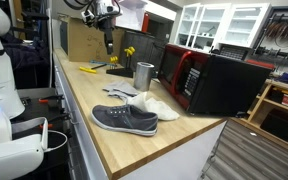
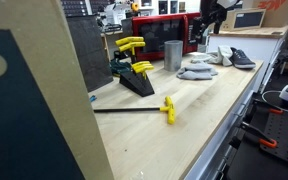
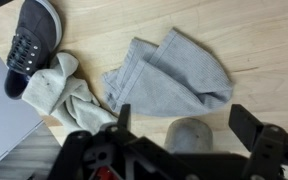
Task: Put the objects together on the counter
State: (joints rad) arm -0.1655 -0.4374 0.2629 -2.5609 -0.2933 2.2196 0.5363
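In the wrist view my gripper (image 3: 189, 125) is open and empty, high above the counter (image 3: 264, 40). The steel cup (image 3: 189, 137) shows between its fingers, far below them. A grey cloth (image 3: 169, 75) lies beside the cup, a white cloth (image 3: 59, 95) to its left, and the grey sneaker (image 3: 32, 40) beyond that. In an exterior view the gripper (image 1: 108, 42) hangs above the middle of the counter (image 1: 184, 140), near the cup (image 1: 144, 74) and grey cloth. The yellow-and-black hand tool (image 2: 168, 108) lies apart from them, nearer the far end.
A black-and-red microwave (image 1: 209, 80) stands along the counter's back edge beside the cup. A cardboard box (image 1: 84, 40) sits at the far end. A rack of yellow-handled keys (image 2: 134, 75) stands near the wall. The counter's front edge (image 2: 234, 125) drops to the floor.
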